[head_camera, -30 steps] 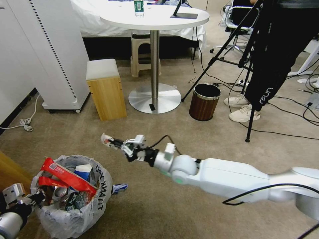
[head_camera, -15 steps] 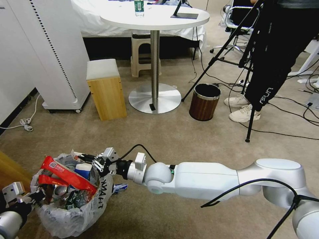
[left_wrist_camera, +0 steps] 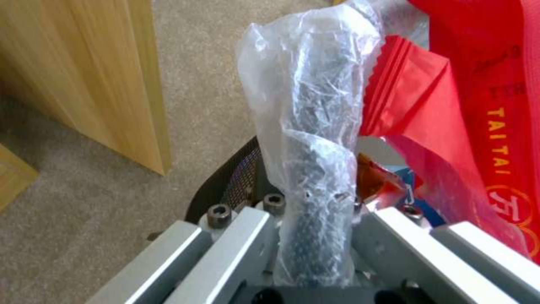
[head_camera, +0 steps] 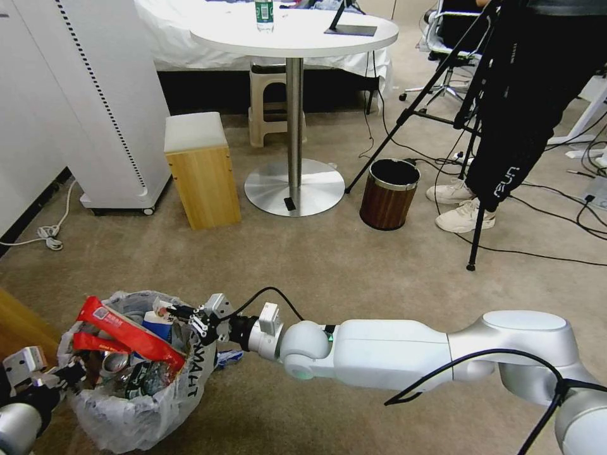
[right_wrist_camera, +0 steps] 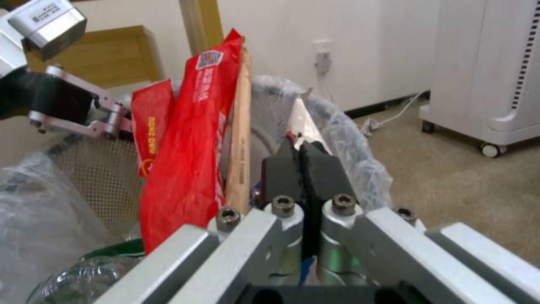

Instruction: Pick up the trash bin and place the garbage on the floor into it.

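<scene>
The trash bin (head_camera: 142, 411), lined with a crinkly clear bag, stands at the lower left on the beige carpet floor (head_camera: 303, 272), full of garbage: red snack bags (head_camera: 120, 332), a blue-white cup (head_camera: 157, 325), a can. My left gripper (head_camera: 63, 374) is shut on its bag-covered rim (left_wrist_camera: 309, 105). My right gripper (head_camera: 179, 311) reaches over the bin's right edge, shut on a thin white-and-red wrapper scrap (right_wrist_camera: 303, 122). Beside it in the bin stand a red bag (right_wrist_camera: 191, 139) and a wooden stick (right_wrist_camera: 242, 147). A blue-white scrap (head_camera: 227, 357) lies on the floor by the bin.
Behind stand a brown wood-grain bin (head_camera: 389, 193), a round table's metal base (head_camera: 294, 186), a wooden box stool (head_camera: 202, 170) and a white cabinet (head_camera: 95, 101). A tripod (head_camera: 471, 189), cables and a person's legs (head_camera: 512, 126) fill the right. Wooden furniture (left_wrist_camera: 84, 76) stands close to the bin.
My right arm swung left and lower, carrying the wrapper scrap from above the open carpet to over the trash bin's rim. The left gripper and bin stayed put.
</scene>
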You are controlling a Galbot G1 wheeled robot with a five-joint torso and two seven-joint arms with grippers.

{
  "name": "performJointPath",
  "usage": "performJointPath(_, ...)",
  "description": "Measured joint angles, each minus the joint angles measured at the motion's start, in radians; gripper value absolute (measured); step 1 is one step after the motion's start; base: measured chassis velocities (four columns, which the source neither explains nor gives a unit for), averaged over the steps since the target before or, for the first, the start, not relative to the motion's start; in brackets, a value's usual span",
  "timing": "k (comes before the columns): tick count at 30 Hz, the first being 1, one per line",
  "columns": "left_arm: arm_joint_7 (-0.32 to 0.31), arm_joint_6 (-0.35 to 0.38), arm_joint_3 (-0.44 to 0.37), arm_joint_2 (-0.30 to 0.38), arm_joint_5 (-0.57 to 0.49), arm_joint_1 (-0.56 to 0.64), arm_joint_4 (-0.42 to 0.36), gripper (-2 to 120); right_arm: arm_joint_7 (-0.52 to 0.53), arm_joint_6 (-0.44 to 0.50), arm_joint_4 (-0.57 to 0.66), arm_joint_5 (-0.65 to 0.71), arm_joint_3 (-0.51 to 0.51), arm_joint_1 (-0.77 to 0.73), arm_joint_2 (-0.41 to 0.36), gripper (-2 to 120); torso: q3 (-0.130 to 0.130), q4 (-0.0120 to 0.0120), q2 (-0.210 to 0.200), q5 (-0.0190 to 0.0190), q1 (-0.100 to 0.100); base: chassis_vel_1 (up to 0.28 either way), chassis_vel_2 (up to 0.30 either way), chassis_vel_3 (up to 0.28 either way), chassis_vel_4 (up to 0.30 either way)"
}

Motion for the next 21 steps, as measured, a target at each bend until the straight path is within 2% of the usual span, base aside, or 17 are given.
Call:
performJointPath(4, 0.000, -0.001, 0.002, -0.009, 0.002, 0.000, -0.001, 1, 0.006, -0.006, 0.005, -0.004, -0.002, -0.007, -0.008, 0, 0.000, -0.0001, 0.000, 0.0000, 0.000, 0.000, 0.000, 0.000, 0.000)
performJointPath(5, 0.000, -0.001, 0.003, -0.010, 0.002, 0.000, -0.002, 1, 0.007, -0.010, 0.010, -0.006, -0.001, -0.011, -0.015, 6, 0.000, -0.0001, 0.000, 0.0000, 0.000, 0.000, 0.000, 0.000, 0.000)
performJointPath(6, 0.000, -0.001, 0.003, -0.010, 0.002, 0.000, -0.002, 1, 0.007, -0.010, 0.010, -0.006, -0.001, -0.011, -0.015, 6, 0.000, -0.0001, 0.000, 0.0000, 0.000, 0.000, 0.000, 0.000, 0.000)
performJointPath(9, 0.000, -0.001, 0.004, -0.011, 0.004, -0.003, -0.002, 1, 0.011, -0.013, 0.024, -0.013, 0.004, -0.025, -0.037, 21, 0.000, -0.0002, 0.000, 0.0001, 0.000, 0.000, 0.000, 0.000, 0.000)
performJointPath(11, 0.000, -0.001, 0.004, -0.011, 0.004, -0.003, -0.002, 1, 0.011, -0.013, 0.025, -0.013, 0.005, -0.026, -0.037, 22, 0.000, -0.0001, 0.000, 0.0001, 0.000, 0.000, 0.000, 0.000, 0.000)
performJointPath(13, 0.000, -0.001, 0.006, -0.013, 0.006, -0.003, -0.003, 1, 0.012, -0.013, 0.037, -0.019, 0.022, -0.038, -0.057, 35, 0.000, -0.0002, 0.000, 0.0001, 0.000, 0.000, 0.000, 0.000, 0.000)
performJointPath(15, 0.000, -0.001, 0.007, -0.014, 0.007, -0.003, -0.003, 1, 0.012, -0.013, 0.042, -0.021, 0.033, -0.043, -0.063, 38, 0.000, -0.0001, 0.000, 0.0001, 0.000, 0.000, 0.000, 0.000, 0.000)
performJointPath(16, 0.000, -0.001, 0.007, -0.014, 0.007, -0.003, -0.004, 1, 0.011, -0.013, 0.049, -0.021, 0.048, -0.048, -0.069, 45, 0.000, -0.0001, 0.000, 0.0001, 0.000, 0.000, 0.000, 0.000, 0.000)
performJointPath(18, 0.000, -0.001, 0.007, -0.014, 0.008, -0.003, -0.003, 1, 0.011, -0.013, 0.054, -0.021, 0.057, -0.051, -0.074, 48, 0.000, -0.0001, 0.000, 0.0001, 0.000, 0.000, 0.000, 0.000, 0.000)
performJointPath(20, 0.000, -0.001, 0.007, -0.014, 0.008, -0.004, -0.002, 1, 0.011, -0.014, 0.072, -0.020, 0.077, -0.056, -0.091, 60, 0.000, -0.0002, 0.000, 0.0001, 0.000, 0.000, 0.000, 0.000, 0.000)
performJointPath(21, 0.000, -0.001, 0.007, -0.014, 0.008, -0.004, -0.002, 1, 0.011, -0.014, 0.072, -0.020, 0.077, -0.056, -0.091, 60, 0.000, -0.0002, 0.000, 0.0001, 0.000, 0.000, 0.000, 0.000, 0.000)
